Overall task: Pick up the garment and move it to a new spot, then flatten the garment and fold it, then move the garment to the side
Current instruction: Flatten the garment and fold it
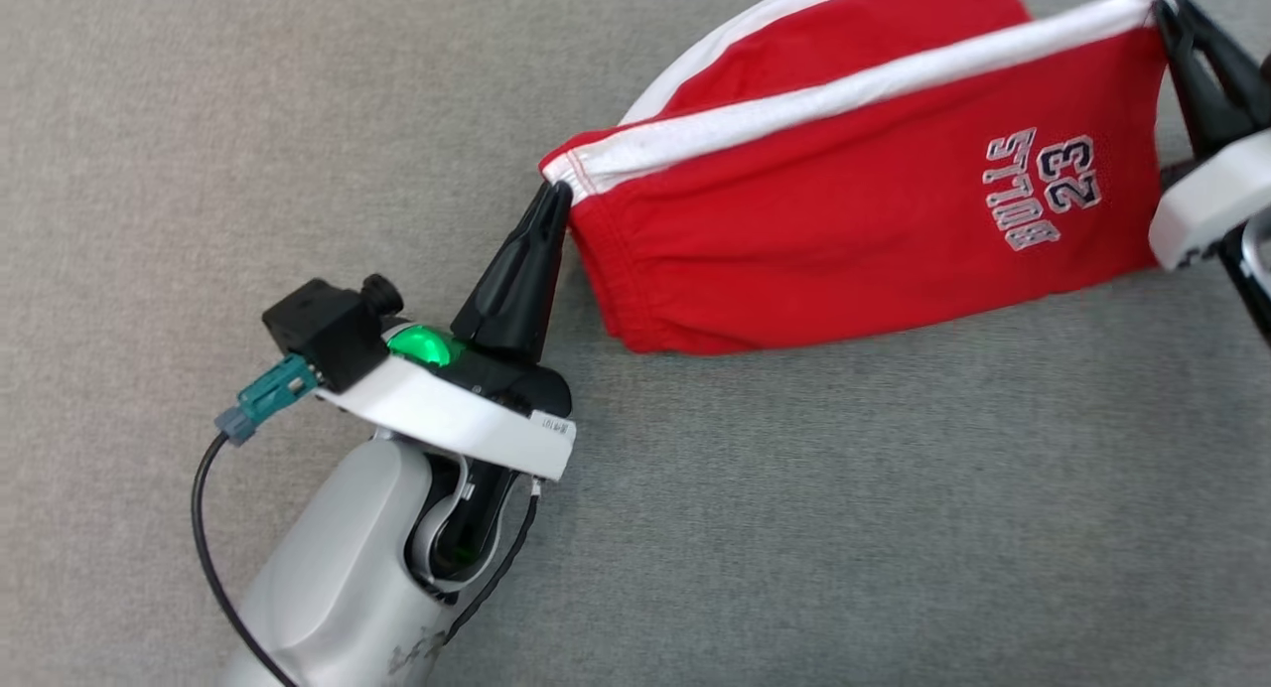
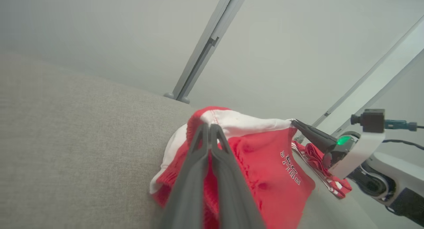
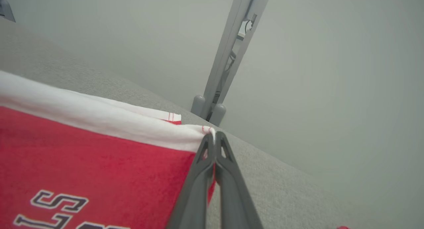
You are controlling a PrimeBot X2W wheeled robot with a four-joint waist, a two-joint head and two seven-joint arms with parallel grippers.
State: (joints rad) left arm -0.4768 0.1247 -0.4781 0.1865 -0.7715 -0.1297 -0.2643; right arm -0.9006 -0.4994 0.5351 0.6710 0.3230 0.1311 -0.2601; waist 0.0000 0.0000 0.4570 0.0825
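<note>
Left pincer (image 1: 556,193): clenched on one white-trimmed corner of the shorts (image 1: 844,220).
Shorts: red, held taut between both pincers over the grey surface (image 1: 248,121), probably to spread them flat.
Right pincer (image 1: 1164,10): clamped on the opposite corner.

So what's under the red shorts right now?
The grey cloth surface shows around the red shorts, held at the white band by the left gripper and right gripper. Anything directly beneath the fabric is covered.
</note>
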